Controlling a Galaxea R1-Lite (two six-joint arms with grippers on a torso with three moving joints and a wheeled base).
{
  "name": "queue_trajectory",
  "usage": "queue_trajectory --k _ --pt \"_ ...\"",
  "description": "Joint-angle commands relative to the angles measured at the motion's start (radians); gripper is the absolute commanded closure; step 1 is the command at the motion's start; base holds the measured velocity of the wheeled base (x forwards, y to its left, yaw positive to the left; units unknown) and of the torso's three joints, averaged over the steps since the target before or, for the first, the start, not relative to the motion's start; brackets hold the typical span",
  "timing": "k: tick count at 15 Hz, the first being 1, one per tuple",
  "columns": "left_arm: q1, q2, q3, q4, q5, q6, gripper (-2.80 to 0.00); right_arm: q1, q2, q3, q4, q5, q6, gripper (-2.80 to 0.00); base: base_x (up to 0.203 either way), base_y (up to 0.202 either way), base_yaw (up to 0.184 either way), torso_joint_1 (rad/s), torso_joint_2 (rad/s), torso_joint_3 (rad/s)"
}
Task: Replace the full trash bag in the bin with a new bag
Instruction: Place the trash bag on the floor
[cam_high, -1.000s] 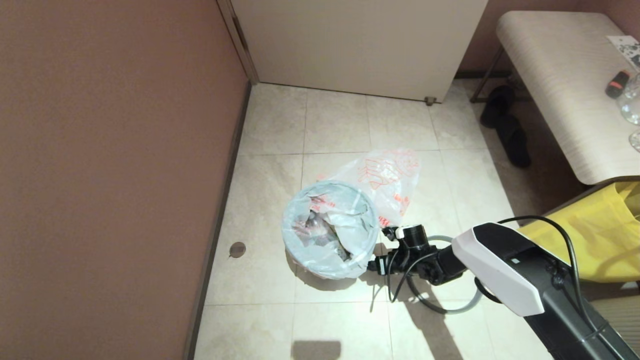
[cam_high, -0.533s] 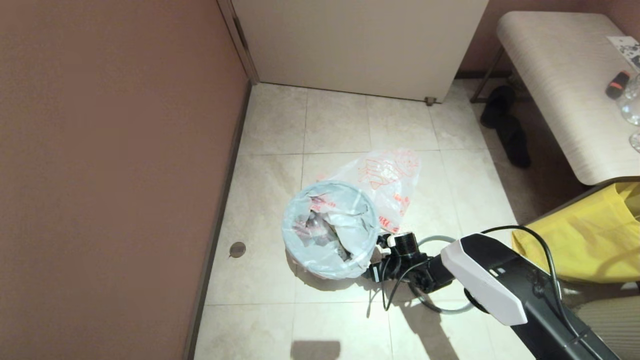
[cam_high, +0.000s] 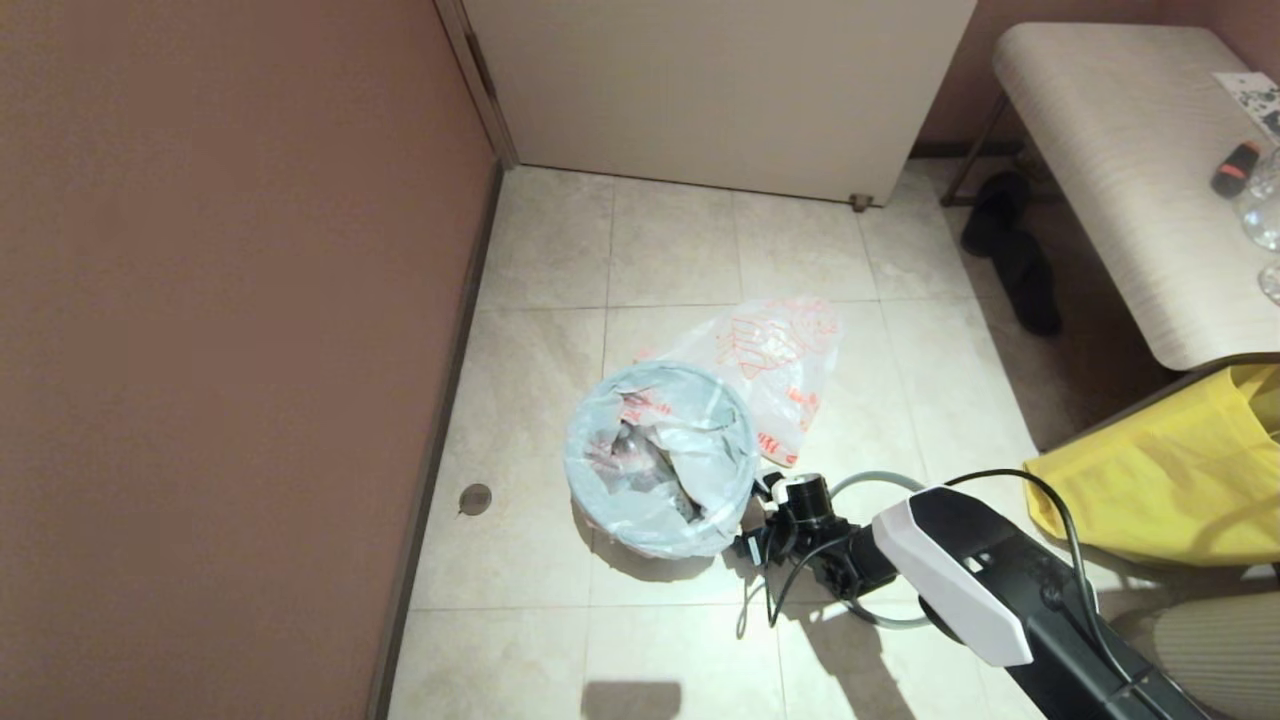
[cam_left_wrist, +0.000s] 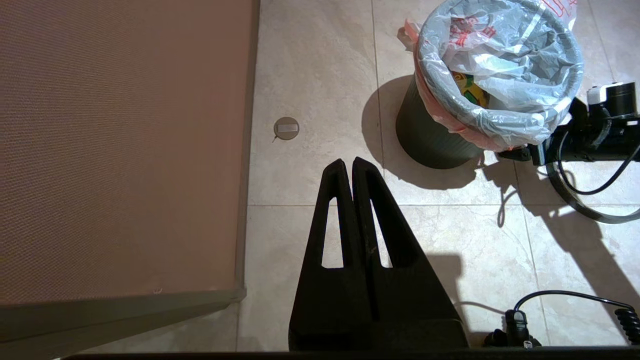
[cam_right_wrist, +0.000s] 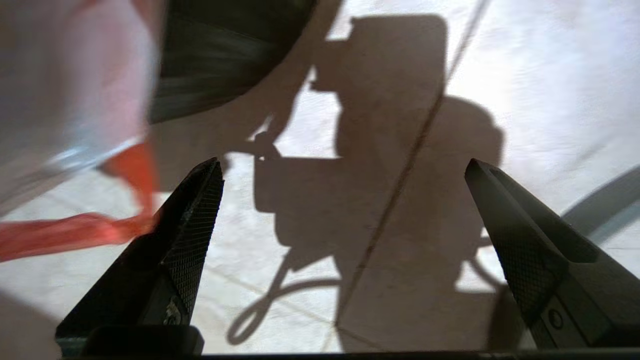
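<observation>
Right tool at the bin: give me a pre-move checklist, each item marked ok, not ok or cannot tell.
1. Right tool open: ok, its fingers stand wide apart with only floor between them.
2. Right tool near the bin: ok, it sits low beside the bin's wall, on the robot's right of it.
3. Right tool touching the bin or bag: cannot tell.
4. Full trash bag still in the bin: ok, its edge is folded over the rim.
5. New bag within reach: ok, it lies flat on the floor behind the bin.
6. Left tool out of the way: ok, shut and apart from the bin.
</observation>
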Motion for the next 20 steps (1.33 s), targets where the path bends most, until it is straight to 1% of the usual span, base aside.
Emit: queue_trajectory --k 1,2,5,7,8,9,10,11,15,17,18,20 --pt "0.001 0.001 0.000 0.000 0.000 -0.001 0.00 -0.007 0.014 -0.030 -0.004 -0.043 -0.009 -2.80 0.000 0.000 0.000 0.000 0.00 0.000" --pt "0.001 0.001 0.000 0.000 0.001 -0.001 0.00 -0.010 0.015 -0.038 -0.004 -0.081 -0.011 -2.80 0.000 0.000 0.000 0.000 0.00 0.000" --pt "0.001 0.001 0.000 0.000 0.000 -0.001 0.00 -0.027 0.008 -0.037 -0.003 -0.134 -0.051 -2.80 0.000 0.000 0.000 0.000 0.00 0.000" --pt "0.001 0.001 0.000 0.000 0.001 -0.001 0.00 -0.028 -0.021 -0.017 -0.002 -0.132 -0.033 -2.80 0.000 0.000 0.000 0.000 0.00 0.000" --pt "0.001 0.001 0.000 0.000 0.000 -0.001 0.00 -0.027 -0.052 0.013 -0.002 -0.107 0.013 -2.80 0.000 0.000 0.000 0.000 0.00 0.000" --pt "0.001 0.001 0.000 0.000 0.001 -0.001 0.00 -0.027 -0.084 0.049 0.000 -0.044 0.072 -2.80 0.000 0.000 0.000 0.000 0.00 0.000" --pt "0.001 0.001 0.000 0.000 0.000 -0.001 0.00 -0.028 -0.111 0.082 0.003 0.009 0.112 -2.80 0.000 0.000 0.000 0.000 0.00 0.000" --pt "0.001 0.001 0.000 0.000 0.000 -0.001 0.00 -0.032 -0.136 0.115 0.011 0.047 0.130 -2.80 0.000 0.000 0.000 0.000 0.00 0.000" --pt "0.001 0.001 0.000 0.000 0.000 -0.001 0.00 -0.049 -0.210 0.184 0.064 0.176 0.143 -2.80 0.000 0.000 0.000 0.000 0.00 0.000" --pt "0.001 0.001 0.000 0.000 0.001 -0.001 0.00 -0.050 -0.218 0.185 0.063 0.197 0.185 -2.80 0.000 0.000 0.000 0.000 0.00 0.000" --pt "0.001 0.001 0.000 0.000 0.000 -0.001 0.00 -0.054 -0.224 0.185 0.065 0.217 0.194 -2.80 0.000 0.000 0.000 0.000 0.00 0.000" --pt "0.001 0.001 0.000 0.000 0.000 -0.001 0.00 -0.053 -0.223 0.185 0.065 0.223 0.197 -2.80 0.000 0.000 0.000 0.000 0.00 0.000"
